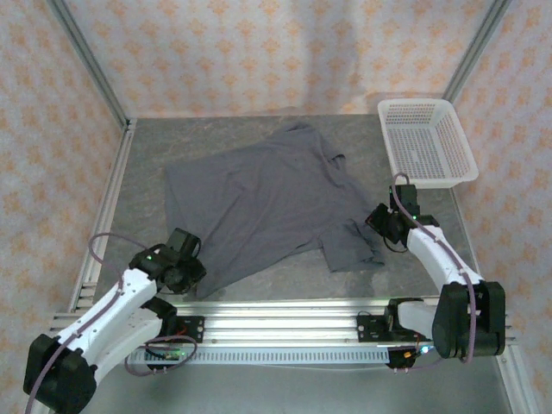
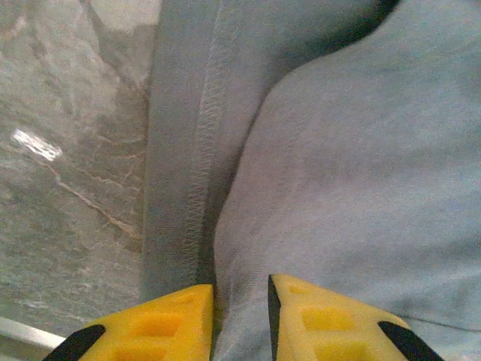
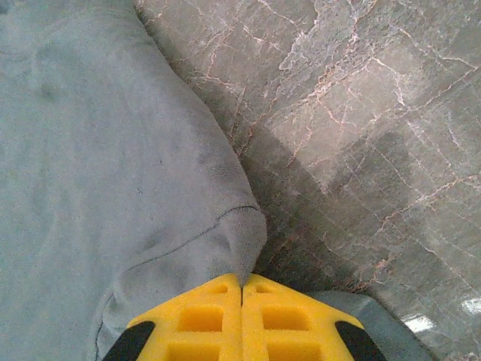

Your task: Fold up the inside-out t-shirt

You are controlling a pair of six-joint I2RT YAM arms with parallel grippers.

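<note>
The inside-out t-shirt (image 1: 259,203) lies spread on the table, dark slate-grey, with stitched seams showing (image 2: 199,150). My left gripper (image 1: 198,263) is at the shirt's near left edge. In the left wrist view its yellow fingers (image 2: 240,289) stand a narrow way apart with a raised fold of the cloth (image 2: 361,188) lying between them. My right gripper (image 1: 377,226) is at the shirt's near right corner. There the fingers (image 3: 241,280) meet, shut on the tip of a hemmed edge of the shirt (image 3: 90,165).
A white mesh basket (image 1: 470,172) stands at the back right, apart from the shirt. The grey marbled table (image 1: 138,172) is bare left of the shirt. Metal posts and patterned walls enclose it. An aluminium rail (image 1: 285,315) runs along the near edge.
</note>
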